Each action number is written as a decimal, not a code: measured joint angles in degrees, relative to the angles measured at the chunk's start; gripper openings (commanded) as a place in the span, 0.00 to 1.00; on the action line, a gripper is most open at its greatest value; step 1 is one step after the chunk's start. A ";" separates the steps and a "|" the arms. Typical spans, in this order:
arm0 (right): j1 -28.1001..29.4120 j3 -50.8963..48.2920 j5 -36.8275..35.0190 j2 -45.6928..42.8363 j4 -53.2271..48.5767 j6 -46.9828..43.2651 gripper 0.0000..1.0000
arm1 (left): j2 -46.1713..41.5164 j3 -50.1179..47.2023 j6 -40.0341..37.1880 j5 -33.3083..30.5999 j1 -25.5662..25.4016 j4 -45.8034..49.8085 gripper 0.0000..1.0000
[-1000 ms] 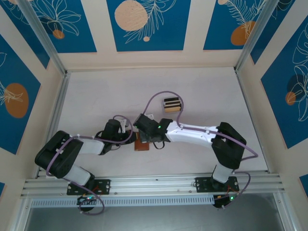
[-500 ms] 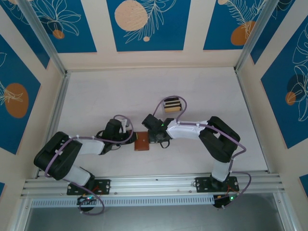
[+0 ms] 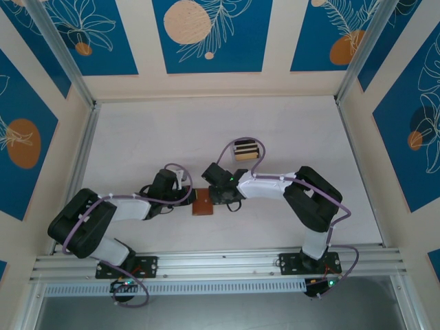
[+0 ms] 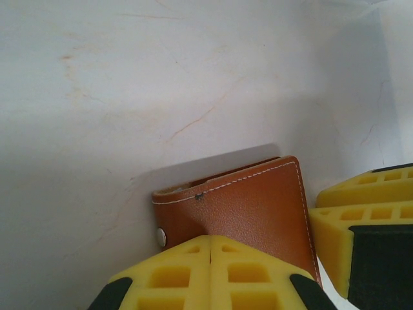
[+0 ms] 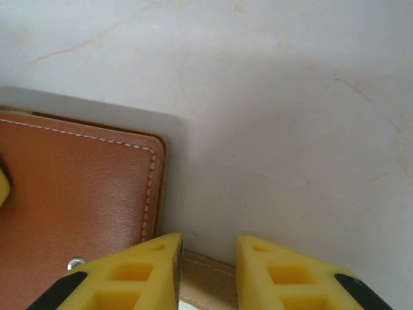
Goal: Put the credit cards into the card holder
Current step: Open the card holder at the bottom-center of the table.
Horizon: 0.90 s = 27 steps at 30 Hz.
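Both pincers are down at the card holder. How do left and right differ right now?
The left pincer has its yellow fingers pressed together with no gap; the right pincer has its fingers apart, with a tan stitched edge showing between them. The left pincer overlaps the card holder's brown cover; the right pincer sits at its corner, mostly off the cover. Both are yellow-fingered and low at the card holder.

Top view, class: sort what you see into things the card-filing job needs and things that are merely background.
Job:
card holder, lying on the table
credit cards, stacked beyond it
left gripper and right gripper, on either side of the holder

Background:
table
patterned wall panels
metal rail
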<state>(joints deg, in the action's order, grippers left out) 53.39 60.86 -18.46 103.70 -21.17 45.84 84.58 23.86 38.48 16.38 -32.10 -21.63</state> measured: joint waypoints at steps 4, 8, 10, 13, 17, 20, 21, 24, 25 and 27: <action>-0.48 -1.40 1.57 -0.70 1.99 -0.20 0.38 | -1.20 0.39 -0.04 -0.39 -0.07 2.49 0.10; -1.01 -2.75 2.99 -1.42 4.13 -0.20 0.38 | -6.10 0.37 0.20 -0.28 -0.76 9.01 0.22; -1.36 -3.21 3.72 -1.62 4.79 -0.11 0.38 | -11.19 0.37 0.04 -0.20 -1.27 13.05 0.24; -1.66 -3.52 4.15 -1.81 5.25 0.24 0.37 | -18.73 0.44 -0.07 -1.25 -1.38 18.27 0.14; -1.66 -3.76 4.22 -1.97 5.40 0.24 0.36 | -23.56 0.52 -0.57 -3.89 -1.42 25.07 0.00; -1.66 -4.46 4.52 -2.47 6.34 0.22 0.36 | -22.88 0.52 -1.22 -4.90 -1.42 28.44 0.00; -1.66 -4.72 4.61 -2.60 6.78 0.22 0.36 | -22.05 0.52 -1.38 -4.90 -1.42 28.92 0.00; -1.68 -5.51 6.03 -2.97 8.17 0.22 0.36 | -19.08 0.52 -1.53 -4.79 -1.49 29.11 0.00; -1.70 -5.64 6.84 -3.02 8.57 0.22 0.36 | -18.14 0.52 -1.51 -4.68 -1.60 28.98 0.00; -1.70 -5.92 8.09 -3.04 9.33 0.22 0.36 | -16.24 0.76 -1.53 -4.48 -2.12 28.94 0.00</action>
<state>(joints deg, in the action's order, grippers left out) 51.68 54.94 -10.37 100.66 -11.84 46.06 68.34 24.62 36.95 11.90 -34.22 7.31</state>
